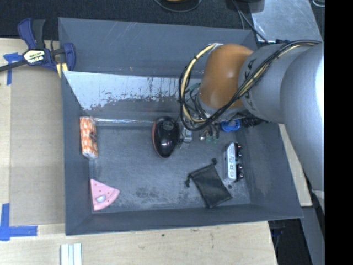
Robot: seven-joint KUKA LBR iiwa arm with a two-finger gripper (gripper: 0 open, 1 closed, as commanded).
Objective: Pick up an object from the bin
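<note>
My gripper (pixel 193 132) is low in the middle of the bin, mostly hidden under the arm's wrist. Its visible metal part sits right against the right side of a black computer mouse (pixel 165 137), which lies flat on the bin floor. A small blue thing (pixel 230 126) peeks out just right of the gripper, partly hidden by the arm. Below and right lies a white and black oblong device (pixel 233 162). A black cloth pouch (pixel 210 186) rests close to the front wall.
A clear packet of orange pieces (pixel 88 137) lies along the left wall. A pink wedge-shaped thing (pixel 102 195) sits in the front left corner. The arm and its cables cover the bin's back right part.
</note>
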